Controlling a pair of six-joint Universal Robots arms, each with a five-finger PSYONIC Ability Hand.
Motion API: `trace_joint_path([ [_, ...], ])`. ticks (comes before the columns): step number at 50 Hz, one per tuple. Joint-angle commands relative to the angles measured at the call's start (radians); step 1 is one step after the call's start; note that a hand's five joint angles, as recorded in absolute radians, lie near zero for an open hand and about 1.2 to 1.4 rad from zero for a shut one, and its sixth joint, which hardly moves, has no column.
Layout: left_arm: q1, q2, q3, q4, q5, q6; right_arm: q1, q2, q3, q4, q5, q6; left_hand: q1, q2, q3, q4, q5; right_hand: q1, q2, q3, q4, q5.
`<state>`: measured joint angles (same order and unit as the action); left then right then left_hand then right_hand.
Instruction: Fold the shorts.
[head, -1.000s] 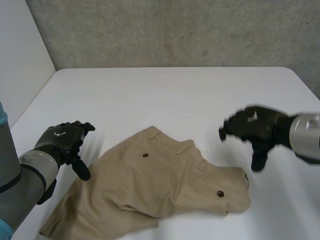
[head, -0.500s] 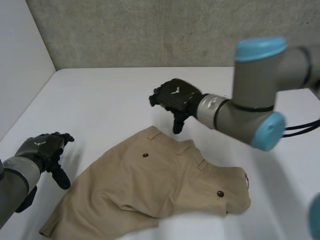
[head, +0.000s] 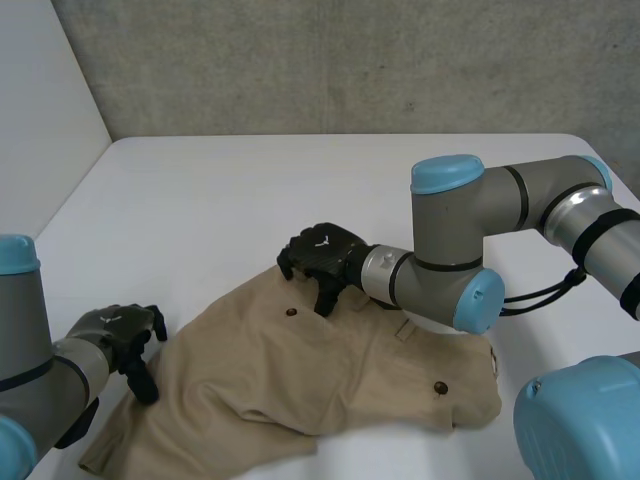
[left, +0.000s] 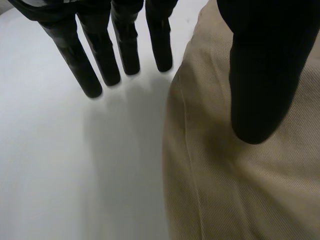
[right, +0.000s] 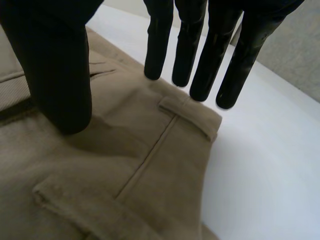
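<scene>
From my station I see the tan shorts (head: 330, 370) lying spread and rumpled on the near part of the white tabletop (head: 250, 190), with the waistband (head: 345, 290) towards the far side and two dark buttons (head: 291, 311) showing on the cloth. The right hand (head: 320, 255) reaches across from the right arm and sits over the far left corner of the waistband. In the right wrist view its fingers (right: 200, 60) are straight and point down just past that corner of the shorts (right: 125, 165), close by a belt loop (right: 187, 112). Its thumb (right: 55, 75) hangs over the cloth, so the hand is open with nothing held, and I cannot tell whether the fingertips touch the fabric. The left hand (head: 115, 330) is low at the left edge of the shorts, near the leg end. In the left wrist view its fingers (left: 80, 65) are straight over the bare tabletop just beside the cloth edge. Its thumb (left: 260, 75) is above the shorts (left: 240, 175), so this hand is open too and grips nothing.
</scene>
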<state>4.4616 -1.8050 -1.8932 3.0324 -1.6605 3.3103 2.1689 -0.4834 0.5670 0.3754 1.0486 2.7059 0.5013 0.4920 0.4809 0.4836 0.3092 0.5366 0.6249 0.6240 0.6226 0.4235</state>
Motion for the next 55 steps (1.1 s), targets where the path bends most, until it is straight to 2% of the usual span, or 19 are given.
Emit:
trace_joint_path([
  [1,-0.012,-0.005,0.013,0.045,-0.001,0.002,0.0,0.012,0.013,-0.001,-0.001,-0.006,0.54,0.549,0.56,0.557,0.557,0.543,0.455,0.456,0.457,0.482],
  [3,-0.015,-0.008,0.016,0.052,-0.001,0.002,-0.001,0.012,0.011,-0.001,0.001,-0.008,0.628,0.637,0.648,0.645,0.645,0.757,0.669,0.67,0.671,0.696],
  [4,-0.019,-0.013,0.025,0.057,-0.001,0.002,-0.001,0.011,0.01,-0.001,0.005,-0.008,0.742,0.751,0.762,0.759,0.759,0.859,0.77,0.771,0.773,0.797],
  [7,-0.028,-0.03,0.051,0.057,-0.001,0.003,0.0,0.002,0.007,-0.007,0.027,-0.008,0.895,0.904,0.915,0.912,0.912,0.86,0.771,0.772,0.774,0.798],
  [13,-0.09,-0.033,0.195,0.06,-0.005,0.052,0.002,-0.044,0.004,-0.024,0.135,-0.05,0.895,0.904,0.915,0.913,0.913,0.86,0.771,0.772,0.774,0.798],
  [17,-0.114,-0.025,0.333,0.069,-0.008,0.103,0.002,-0.13,0.02,-0.096,0.204,-0.09,0.895,0.904,0.915,0.913,0.913,0.86,0.771,0.772,0.774,0.798],
  [19,-0.128,-0.022,0.394,0.079,-0.008,0.114,0.002,-0.164,0.031,-0.14,0.234,-0.084,0.895,0.904,0.915,0.913,0.913,0.86,0.771,0.772,0.774,0.798],
  [21,-0.163,-0.007,0.473,0.082,-0.013,0.124,0.002,-0.226,0.062,-0.208,0.289,-0.058,0.895,0.904,0.915,0.913,0.913,0.86,0.771,0.772,0.774,0.798],
  [24,-0.232,0.032,0.536,0.069,-0.013,0.124,-0.001,-0.294,0.114,-0.259,0.318,0.01,0.895,0.904,0.915,0.913,0.913,0.852,0.764,0.765,0.766,0.791],
  [25,-0.248,0.041,0.537,0.066,-0.013,0.124,-0.006,-0.331,0.151,-0.279,0.312,0.067,0.895,0.904,0.915,0.913,0.913,0.474,0.386,0.387,0.388,0.413],
  [27,-0.28,0.082,0.519,0.065,-0.015,0.123,-0.009,-0.357,0.18,-0.286,0.285,0.121,0.895,0.904,0.915,0.913,0.913,0.14,0.052,0.053,0.054,0.078],
  [31,-0.288,0.162,0.433,0.071,-0.015,0.126,-0.021,-0.376,0.214,-0.277,0.162,0.25,0.895,0.904,0.915,0.913,0.913,-0.104,-0.193,-0.192,-0.19,-0.166],
  [36,-0.289,0.259,0.341,0.075,-0.013,0.144,-0.053,-0.343,0.206,-0.219,0.045,0.31,0.895,0.904,0.915,0.913,0.913,-0.149,-0.237,-0.237,-0.235,-0.211],
  [42,-0.292,0.364,0.243,0.079,-0.012,0.173,-0.078,-0.261,0.153,-0.144,-0.027,0.316,0.895,0.904,0.915,0.913,0.913,-0.184,-0.273,-0.272,-0.27,-0.246],
  [49,-0.294,0.414,0.198,0.077,-0.013,0.178,-0.081,-0.163,0.11,-0.081,-0.11,0.298,0.895,0.904,0.915,0.913,0.913,-0.184,-0.273,-0.272,-0.27,-0.246],
  [55,-0.3,0.432,0.175,0.074,-0.013,0.18,-0.07,-0.084,0.039,-0.11,-0.099,0.287,0.895,0.904,0.915,0.913,0.913,-0.184,-0.273,-0.272,-0.27,-0.246],
])
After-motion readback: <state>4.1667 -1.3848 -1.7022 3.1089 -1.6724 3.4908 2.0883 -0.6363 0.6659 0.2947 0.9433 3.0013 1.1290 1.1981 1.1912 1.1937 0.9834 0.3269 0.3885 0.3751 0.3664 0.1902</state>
